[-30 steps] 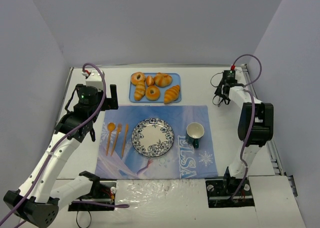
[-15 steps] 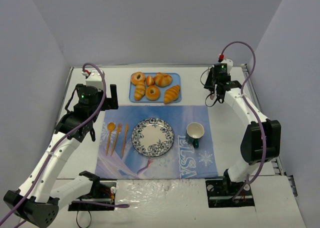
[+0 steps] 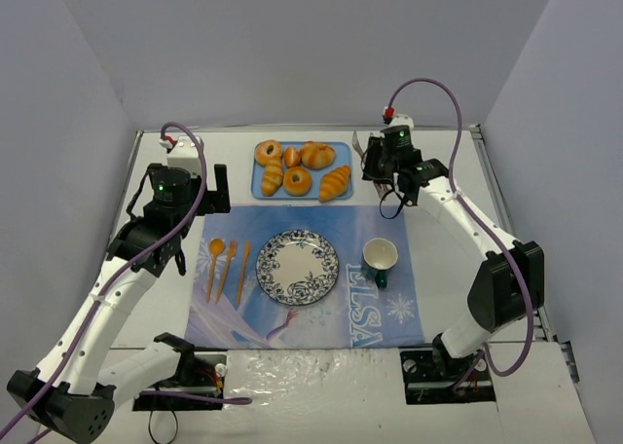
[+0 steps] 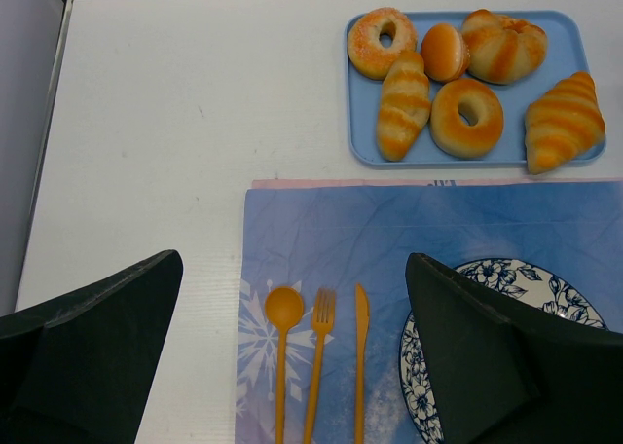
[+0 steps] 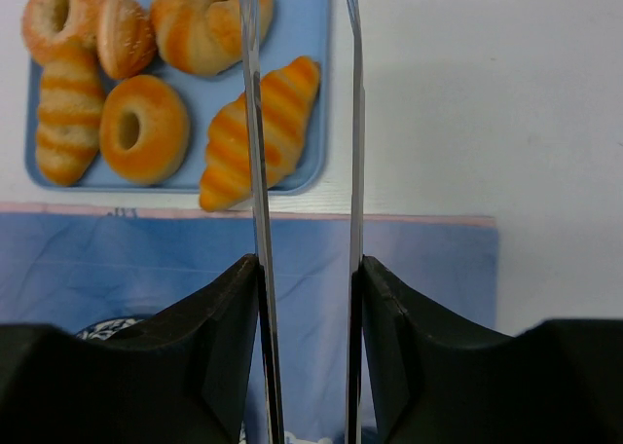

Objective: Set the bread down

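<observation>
On the blue tray (image 4: pixel 360 123) at the table's far side lie the bread pieces (image 3: pixel 297 168). Beside its right edge the right gripper (image 5: pixel 310 269) clamps thin metal tongs (image 5: pixel 251 123). Over the placemat (image 4: pixel 321 240), the left gripper (image 4: pixel 292 257) holds its jaws wide apart, gripping nothing.

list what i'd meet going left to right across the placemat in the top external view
orange spoon → orange fork → orange knife → floral plate → green cup
</observation>
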{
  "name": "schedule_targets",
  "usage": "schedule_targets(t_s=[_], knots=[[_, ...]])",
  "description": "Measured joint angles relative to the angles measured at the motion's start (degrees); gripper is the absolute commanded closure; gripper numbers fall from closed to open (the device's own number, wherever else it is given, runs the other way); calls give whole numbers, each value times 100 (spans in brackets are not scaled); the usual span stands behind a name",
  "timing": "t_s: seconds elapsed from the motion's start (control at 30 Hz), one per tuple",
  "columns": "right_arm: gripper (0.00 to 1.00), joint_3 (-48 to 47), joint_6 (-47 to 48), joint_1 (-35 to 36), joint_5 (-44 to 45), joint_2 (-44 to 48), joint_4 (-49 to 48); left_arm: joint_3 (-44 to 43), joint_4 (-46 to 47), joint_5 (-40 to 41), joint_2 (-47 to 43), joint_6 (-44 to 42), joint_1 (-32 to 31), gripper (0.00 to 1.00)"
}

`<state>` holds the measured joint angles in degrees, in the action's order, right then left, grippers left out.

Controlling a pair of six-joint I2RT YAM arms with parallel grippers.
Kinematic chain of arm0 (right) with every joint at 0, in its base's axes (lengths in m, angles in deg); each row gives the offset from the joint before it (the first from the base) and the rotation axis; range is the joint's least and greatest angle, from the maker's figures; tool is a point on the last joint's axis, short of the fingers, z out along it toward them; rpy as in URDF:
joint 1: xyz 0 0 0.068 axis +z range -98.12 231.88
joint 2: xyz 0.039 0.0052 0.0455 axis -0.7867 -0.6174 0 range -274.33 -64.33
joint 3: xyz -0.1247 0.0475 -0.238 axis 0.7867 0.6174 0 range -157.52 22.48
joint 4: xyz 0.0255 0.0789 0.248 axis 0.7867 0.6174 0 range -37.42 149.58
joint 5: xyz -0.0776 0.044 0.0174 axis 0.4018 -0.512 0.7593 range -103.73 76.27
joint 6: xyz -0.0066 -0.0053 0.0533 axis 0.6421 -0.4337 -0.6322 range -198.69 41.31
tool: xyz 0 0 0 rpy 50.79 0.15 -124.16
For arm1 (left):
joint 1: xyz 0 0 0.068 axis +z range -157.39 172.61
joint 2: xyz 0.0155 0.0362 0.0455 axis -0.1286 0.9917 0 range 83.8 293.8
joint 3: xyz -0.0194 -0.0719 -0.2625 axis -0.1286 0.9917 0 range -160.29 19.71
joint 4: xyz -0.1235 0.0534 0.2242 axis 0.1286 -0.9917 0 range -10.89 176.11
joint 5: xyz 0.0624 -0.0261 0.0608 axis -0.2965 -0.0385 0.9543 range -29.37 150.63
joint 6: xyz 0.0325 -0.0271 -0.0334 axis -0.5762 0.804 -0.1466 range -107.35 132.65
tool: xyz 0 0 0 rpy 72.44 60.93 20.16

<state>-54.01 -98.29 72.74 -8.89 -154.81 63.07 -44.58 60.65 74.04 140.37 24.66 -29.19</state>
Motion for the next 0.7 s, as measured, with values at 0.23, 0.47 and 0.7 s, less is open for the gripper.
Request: schedule_targets(t_s=[0.23,0.47,0.7], knots=[[60,-441,-8,815,-79,-358,34,0,-1,2,0,0,0,3],[60,-608,-45,1433,-70,-841,36,0,0,6,0,0,0,3],[60,-608,-111,1821,-5,-1142,54,0,-2,20,2,0,0,3]])
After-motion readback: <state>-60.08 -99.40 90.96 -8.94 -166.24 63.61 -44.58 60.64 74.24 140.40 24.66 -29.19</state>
